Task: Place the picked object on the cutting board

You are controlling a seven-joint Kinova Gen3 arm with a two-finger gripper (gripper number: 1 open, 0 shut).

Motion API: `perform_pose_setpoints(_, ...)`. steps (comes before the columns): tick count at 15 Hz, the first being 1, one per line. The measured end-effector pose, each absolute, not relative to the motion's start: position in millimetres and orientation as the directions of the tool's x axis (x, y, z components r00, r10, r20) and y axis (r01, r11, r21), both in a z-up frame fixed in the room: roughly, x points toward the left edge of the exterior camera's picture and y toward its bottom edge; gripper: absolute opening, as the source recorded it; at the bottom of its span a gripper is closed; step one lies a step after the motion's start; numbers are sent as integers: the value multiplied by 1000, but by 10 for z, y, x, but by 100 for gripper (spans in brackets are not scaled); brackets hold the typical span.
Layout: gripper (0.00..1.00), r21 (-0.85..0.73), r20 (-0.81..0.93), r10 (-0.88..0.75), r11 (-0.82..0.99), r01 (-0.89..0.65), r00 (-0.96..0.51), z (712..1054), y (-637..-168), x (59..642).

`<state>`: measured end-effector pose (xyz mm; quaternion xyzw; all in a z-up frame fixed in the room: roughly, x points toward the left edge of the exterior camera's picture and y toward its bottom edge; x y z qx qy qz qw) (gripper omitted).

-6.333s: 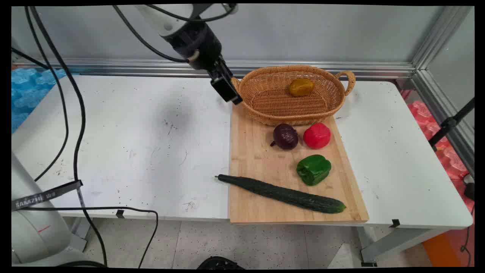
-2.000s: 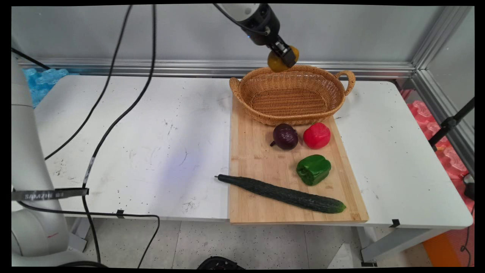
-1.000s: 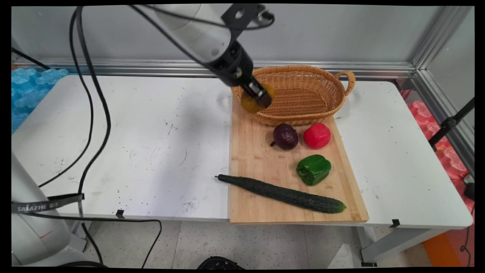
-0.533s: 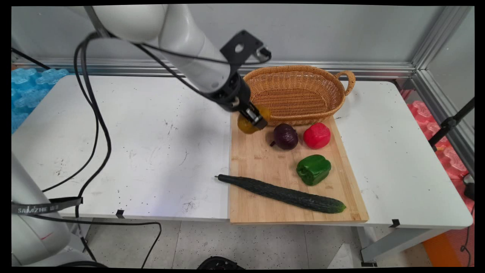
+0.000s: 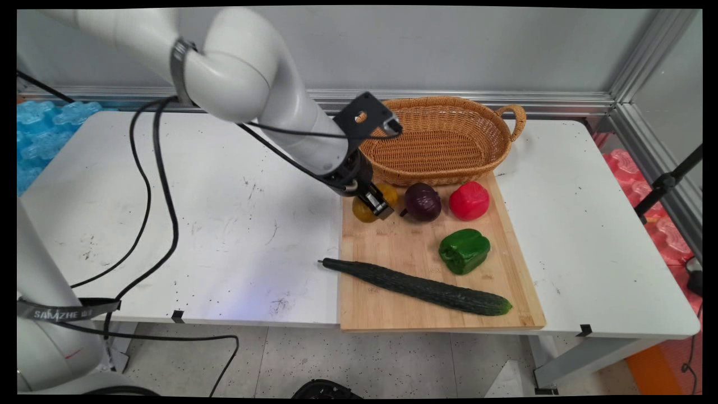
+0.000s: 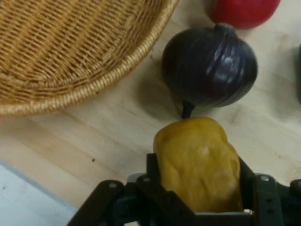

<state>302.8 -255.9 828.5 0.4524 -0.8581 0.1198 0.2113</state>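
My gripper (image 5: 377, 204) is shut on a yellow pepper (image 5: 366, 210) (image 6: 200, 162), low over the far left part of the wooden cutting board (image 5: 392, 247), just in front of the wicker basket (image 5: 443, 140). I cannot tell whether the pepper touches the board. A purple onion (image 5: 422, 201) (image 6: 210, 66) lies right beside it on the board, its stem pointing at the pepper. In the hand view my black fingers (image 6: 153, 174) clamp the pepper from both sides, with the basket's wall (image 6: 70, 89) at the upper left.
A red pepper (image 5: 469, 200) (image 6: 242, 12), a green pepper (image 5: 464, 250) and a long cucumber (image 5: 418, 287) also lie on the board. The basket holds nothing. Black cables (image 5: 151, 185) hang from the arm over the table's left half.
The yellow pepper was lifted out of the basket, carried left over its rim, and has come down toward the board beside the purple onion, still in my gripper.
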Motion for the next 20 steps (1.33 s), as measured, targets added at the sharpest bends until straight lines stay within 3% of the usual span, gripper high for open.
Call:
perform_pose_setpoints(12, 0, 2, 463, -719, 585, -811, -518, 7733, -2675, 2998)
perform_pose_setpoints(20, 0, 10, 479, -691, 620, -784, -541, 7692, -2692, 3028)
